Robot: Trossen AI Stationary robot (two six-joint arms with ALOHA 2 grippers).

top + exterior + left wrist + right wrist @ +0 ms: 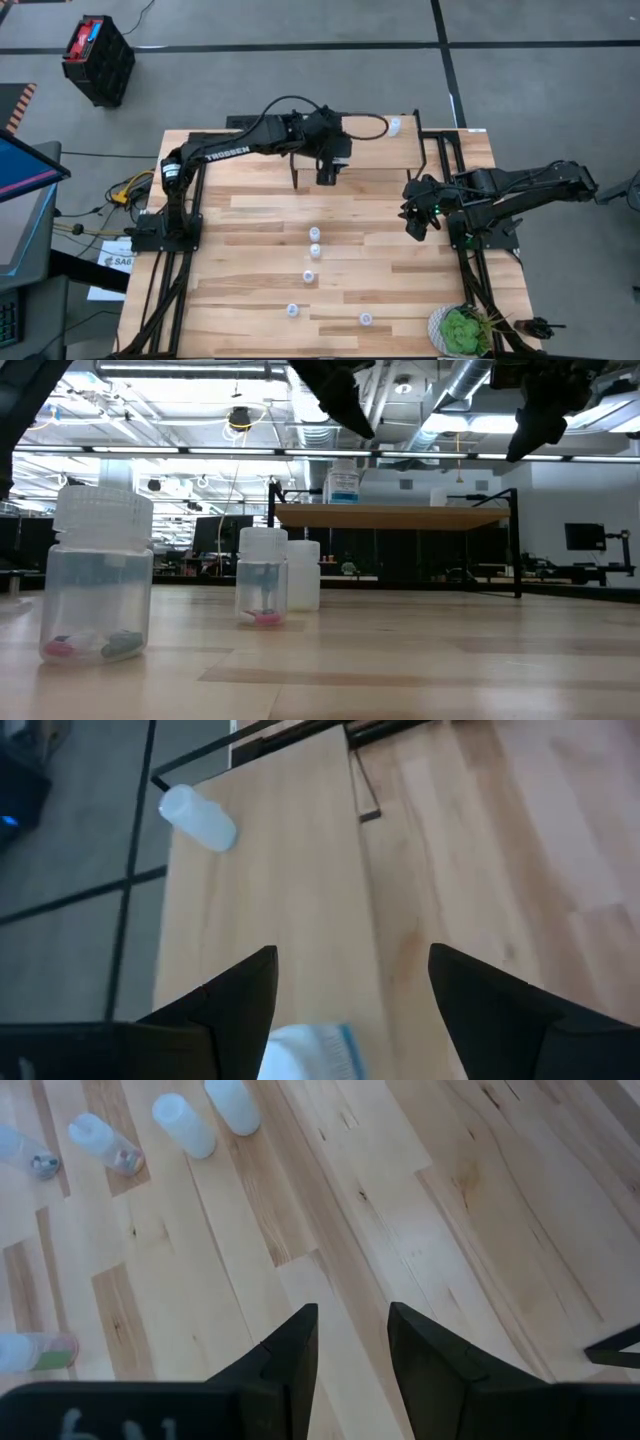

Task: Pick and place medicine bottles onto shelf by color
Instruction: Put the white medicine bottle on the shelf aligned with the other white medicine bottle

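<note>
A grey floor (520, 20) crossed by dark lines is seen around the wooden slatted table (260, 215), a black crate (98, 60) is placed on it, and ceiling ducts (470, 385) and lamps are shown behind.

Bright, even overhead light; soft shadows; near bottle (98, 575) blurred.

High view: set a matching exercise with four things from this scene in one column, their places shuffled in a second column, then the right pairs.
Things
1. left two-finger gripper
2. right two-finger gripper
3. lone small white plastic bottle
4. green potted plant

Places
A. corner of the slatted wooden table, right arm's side, away from the shelf
B. corner of the small light-wood shelf, right arm's side
C. over the shelf, open
D. over tabletop beside the shelf

Pairs: 1-C, 2-D, 3-B, 4-A
</note>
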